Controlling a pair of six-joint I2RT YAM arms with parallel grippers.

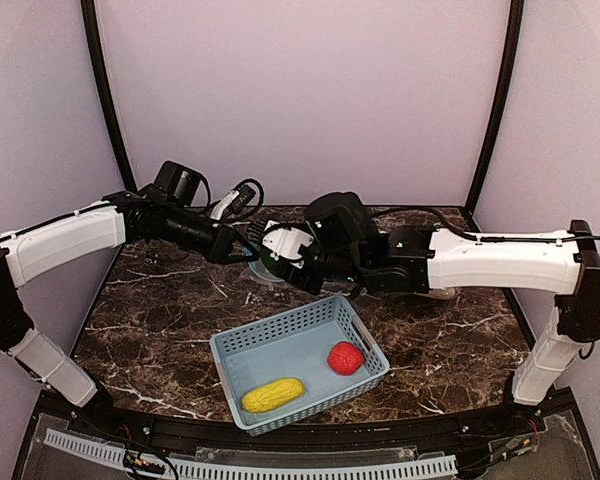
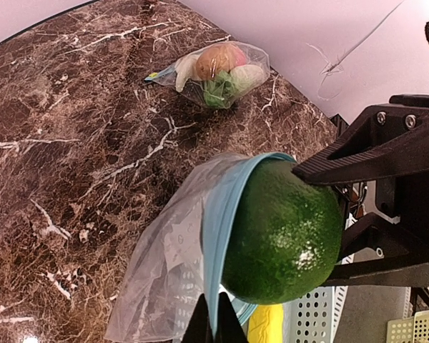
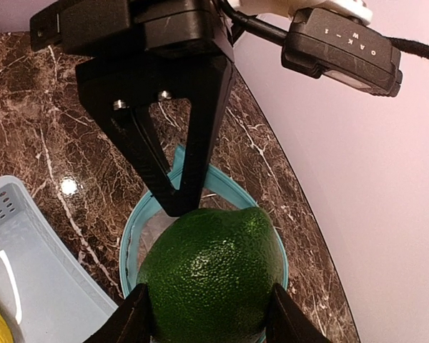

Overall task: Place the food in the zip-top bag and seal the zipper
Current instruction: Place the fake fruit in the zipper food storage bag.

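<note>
Pinching the bag (image 2: 164,264) rim, left jaws; right jaws grip green fruit (image 2: 282,229) at its mouth; basket (image 1: 290,358) holds corn (image 1: 272,394), red fruit (image 1: 345,357).

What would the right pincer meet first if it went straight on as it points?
Probably the blue-rimmed mouth of the clear plastic zip-top bag, behind the dark green round fruit the right pincer holds; the left pincer pinching that rim is close, depth unclear.

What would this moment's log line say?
left gripper: shut on bag; right gripper: holds green fruit at bag mouth; basket: corn, red fruit
</note>
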